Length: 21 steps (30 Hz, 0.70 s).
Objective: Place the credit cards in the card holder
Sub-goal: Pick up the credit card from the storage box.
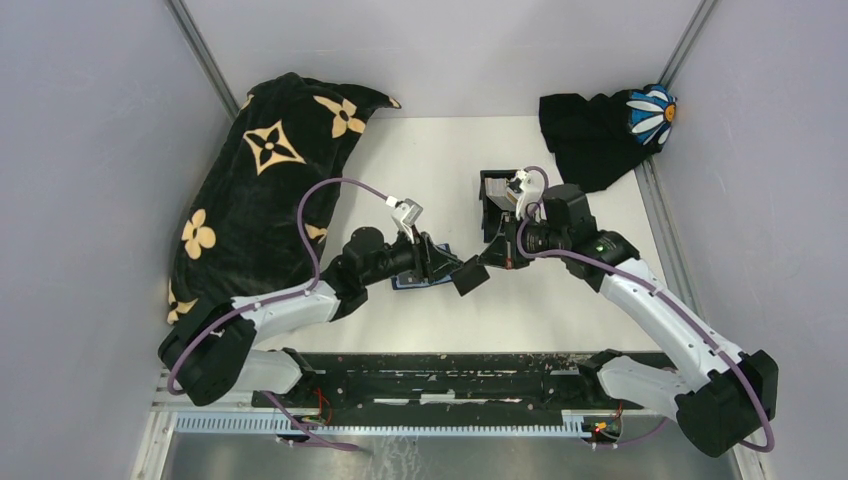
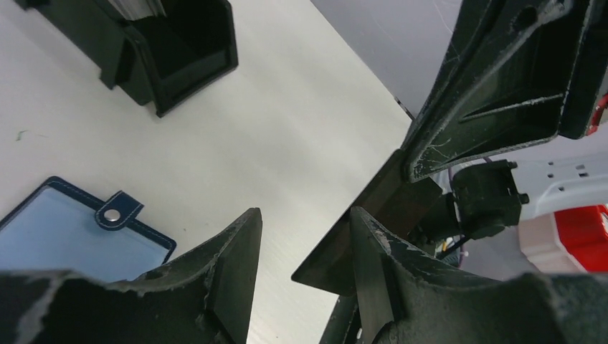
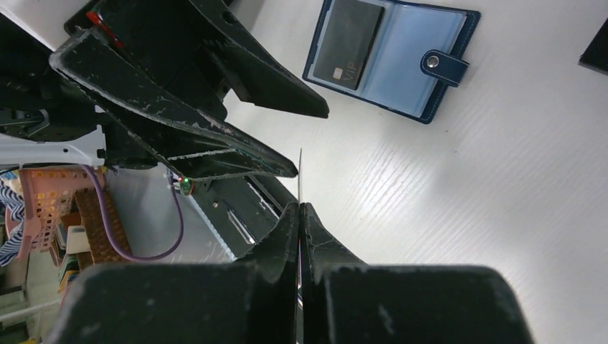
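The card holder point(image 3: 416, 64), a navy wallet, lies open on the white table with a dark card point(image 3: 351, 41) in its left pocket. It shows under my left gripper in the top view point(image 1: 412, 284) and at the lower left of the left wrist view point(image 2: 72, 229). My right gripper point(image 3: 300, 208) is shut on a dark credit card point(image 1: 469, 277), seen edge-on point(image 3: 300, 175), and holds it above the table. My left gripper point(image 2: 305, 215) is open, and that card's corner point(image 2: 358, 229) pokes in beside its right finger. The two grippers point(image 1: 447, 262) point(image 1: 488, 260) meet just right of the wallet.
An open black tray point(image 1: 497, 195) holding more cards stands behind the right gripper, and shows in the left wrist view point(image 2: 179, 50). A black floral cloth point(image 1: 250, 190) covers the left side. A dark cloth with a daisy point(image 1: 610, 125) lies at the back right.
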Tool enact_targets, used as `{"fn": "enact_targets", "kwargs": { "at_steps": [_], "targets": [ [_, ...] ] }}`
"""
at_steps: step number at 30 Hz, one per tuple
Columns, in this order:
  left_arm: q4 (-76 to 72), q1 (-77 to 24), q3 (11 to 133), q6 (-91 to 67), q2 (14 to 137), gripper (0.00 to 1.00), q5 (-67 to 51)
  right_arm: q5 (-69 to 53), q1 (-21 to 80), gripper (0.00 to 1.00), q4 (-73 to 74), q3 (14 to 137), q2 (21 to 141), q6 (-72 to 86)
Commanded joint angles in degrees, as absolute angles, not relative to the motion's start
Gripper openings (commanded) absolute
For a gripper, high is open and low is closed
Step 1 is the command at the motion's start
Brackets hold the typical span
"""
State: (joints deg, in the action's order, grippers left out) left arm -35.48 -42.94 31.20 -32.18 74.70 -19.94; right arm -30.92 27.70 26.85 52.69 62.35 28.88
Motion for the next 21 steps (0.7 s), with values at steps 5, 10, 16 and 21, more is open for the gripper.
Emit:
{"fn": "enact_targets", "kwargs": {
  "at_steps": [5,10,16,21],
  "targets": [
    [-44.0,-41.7,30.7,-32.3,75.8,0.56,-32.6,-35.4,27.9,0.01,20.6,50.8,62.4,31.4],
    [-45.7,-41.1,30.1,-33.0,76.6,0.53,-36.7,-37.1,27.9,0.01,18.1,50.5,63.4,33.0],
    [-46.4,-40.8,30.4,-33.8,78.7,0.49,-40.7,-38.6,27.8,0.01,16.1,50.4,64.2,34.5],
    [-47.8,-40.4,30.2,-34.8,79.7,0.22,-43.5,-39.6,27.7,0.01,15.1,50.3,65.4,34.9]
  ]
}}
